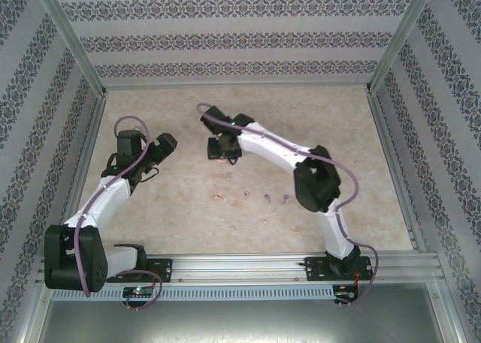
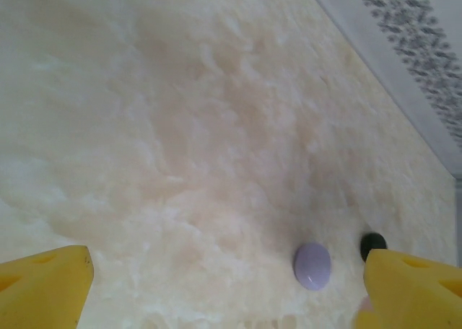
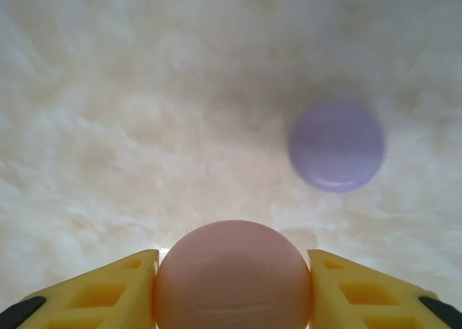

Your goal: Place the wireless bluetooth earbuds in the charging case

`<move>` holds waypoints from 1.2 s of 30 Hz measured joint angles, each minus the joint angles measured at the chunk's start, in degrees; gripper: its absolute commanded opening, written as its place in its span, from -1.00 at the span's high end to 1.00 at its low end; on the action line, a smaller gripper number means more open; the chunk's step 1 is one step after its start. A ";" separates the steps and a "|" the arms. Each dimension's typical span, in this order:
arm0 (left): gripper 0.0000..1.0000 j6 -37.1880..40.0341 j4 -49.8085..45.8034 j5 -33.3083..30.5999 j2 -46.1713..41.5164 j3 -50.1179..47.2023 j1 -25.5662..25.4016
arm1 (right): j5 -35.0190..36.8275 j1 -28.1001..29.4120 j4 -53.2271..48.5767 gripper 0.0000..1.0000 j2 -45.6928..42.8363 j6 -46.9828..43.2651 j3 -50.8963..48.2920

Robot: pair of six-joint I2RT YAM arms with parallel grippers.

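the right hand (image 3: pixel 232 275) grips the pink case (image 3: pixel 232 257), near the purple case (image 3: pixel 336 146). the left hand (image 2: pixel 227 271) hangs wide and empty; a black case (image 2: pixel 372 242) lies just beside the purple case.

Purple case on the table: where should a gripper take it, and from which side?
Probably across the widest part of the purple case, straight down from above. It lies flat, smooth and round, no handle, so any opposite sides serve. Bare table rings it; the pink case in the right gripper sits apart.
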 measured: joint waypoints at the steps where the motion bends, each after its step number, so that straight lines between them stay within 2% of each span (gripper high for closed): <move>1: -0.93 -0.07 3.32 1.90 0.00 -1.88 0.00 | -0.44 -1.40 1.64 0.16 -2.10 0.98 -1.14; 5: -0.99 -0.79 16.52 8.33 1.60 -6.43 -0.85 | -2.40 -6.49 8.07 0.15 -7.72 5.88 -5.35; 10: -0.99 -2.54 32.48 13.03 6.75 -7.50 -4.98 | -3.89 -10.95 15.41 0.15 -10.45 14.97 -10.51; 17: -0.97 -3.67 44.94 16.33 16.50 -3.63 -11.65 | -3.76 -11.37 20.94 0.15 -10.56 26.99 -13.27; 25: -0.80 -11.26 61.59 16.98 32.61 2.54 -13.60 | 0.90 -10.71 23.69 0.15 -12.96 38.56 -18.27; 30: -0.67 -15.19 67.08 17.59 40.96 7.13 -16.20 | 2.32 -10.49 23.78 0.14 -13.31 41.83 -18.62; 36: -0.54 -15.37 68.76 18.40 42.16 8.85 -18.95 | 2.69 -10.51 24.17 0.14 -13.90 43.15 -18.62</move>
